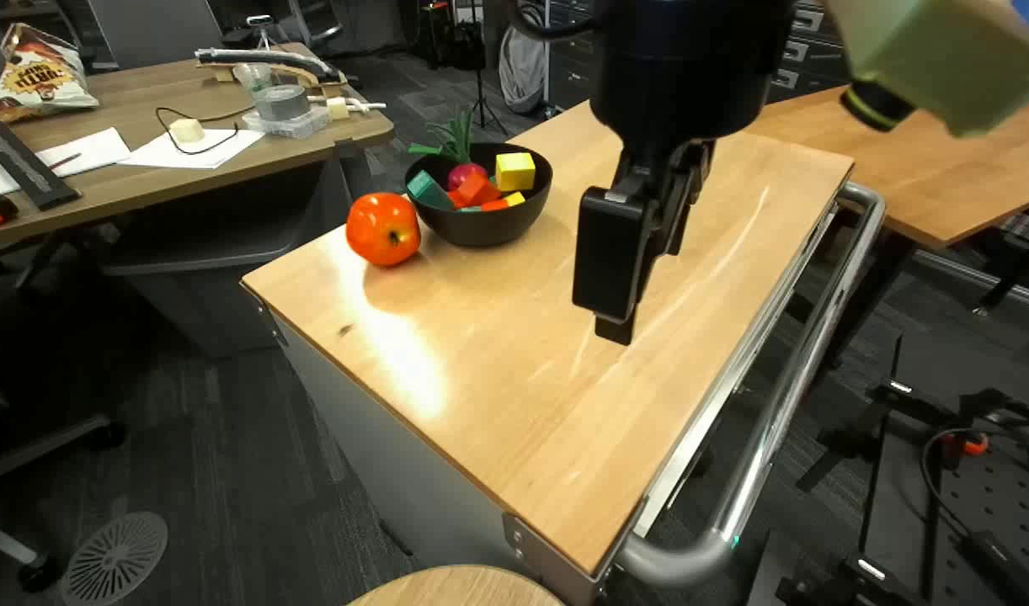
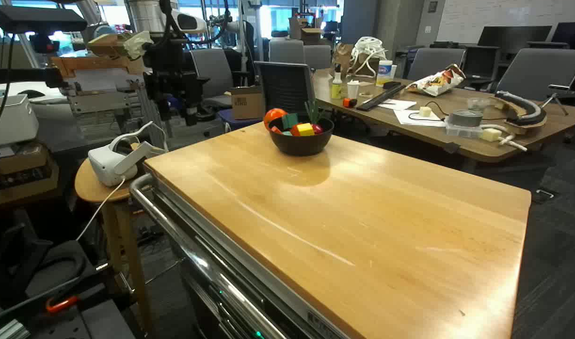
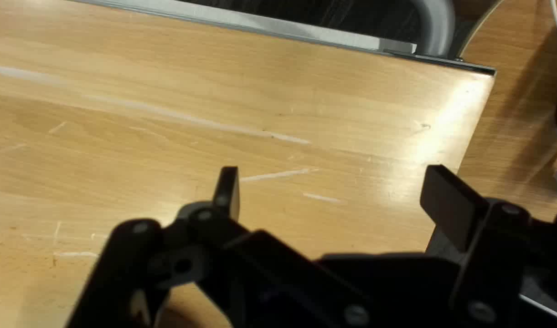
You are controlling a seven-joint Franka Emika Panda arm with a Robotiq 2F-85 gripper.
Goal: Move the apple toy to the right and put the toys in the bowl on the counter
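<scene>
Fingers [image 3: 451, 210] wide apart, empty — toys [image 1: 478, 190] in bowl [image 1: 485, 229], on counter [image 1: 498, 370]; apple toy [image 1: 381, 229] beside

In an exterior view, grey chairs [image 2: 541, 75] stood behind the brown desk [image 2: 483, 149], a dark-backed chair [image 2: 285, 87] near its end, grey column [image 2: 395, 28] and whiteboard [image 2: 499, 16] well beyond it, bright windows [image 2: 267, 21] farther past it, dark streaked floor [image 2: 555, 254] around it.

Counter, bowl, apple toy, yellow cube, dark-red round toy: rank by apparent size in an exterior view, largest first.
In an exterior view:
Counter
Bowl
Apple toy
Yellow cube and dark-red round toy: not ranked; they look similar in width, and the round one is partly hidden.
</scene>
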